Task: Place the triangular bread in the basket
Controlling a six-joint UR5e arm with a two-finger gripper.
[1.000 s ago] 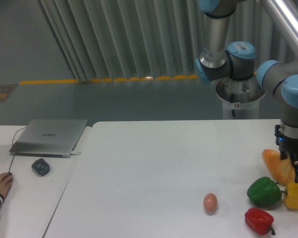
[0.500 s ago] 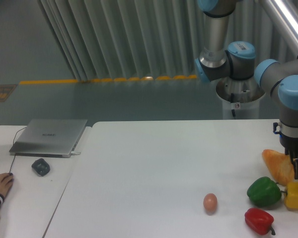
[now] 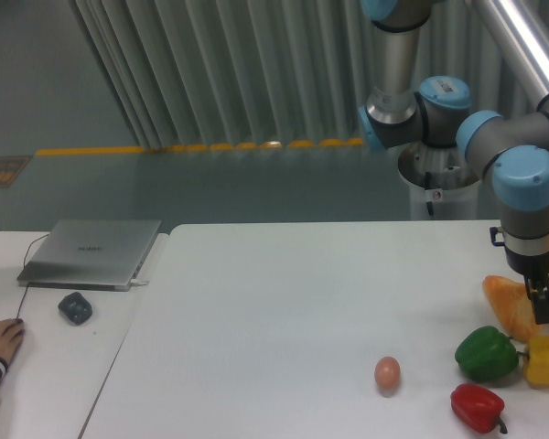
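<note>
Camera view has my claw (image 3: 540,306) sitting right over the triangular bread (image 3: 510,305) at the desk's (image 3: 284,311) right edge; can't tell how wide it is. Bread peeks out on the claw's left, long axis slanting down-right toward the yellow pepper (image 3: 547,359). Golden-orange, glossy. No basket visible.

A robotics lab or industrial test bay: a blue-jointed arm (image 3: 522,197) on a white pedestal (image 3: 442,187) works over a white tabletop (image 3: 284,302). Corrugated metal walling (image 3: 238,69) and a yellow floor line (image 3: 201,146) run behind; far left of the fingers (image 3: 540,306), a closed laptop (image 3: 91,252) and mouse (image 3: 74,307).
</note>
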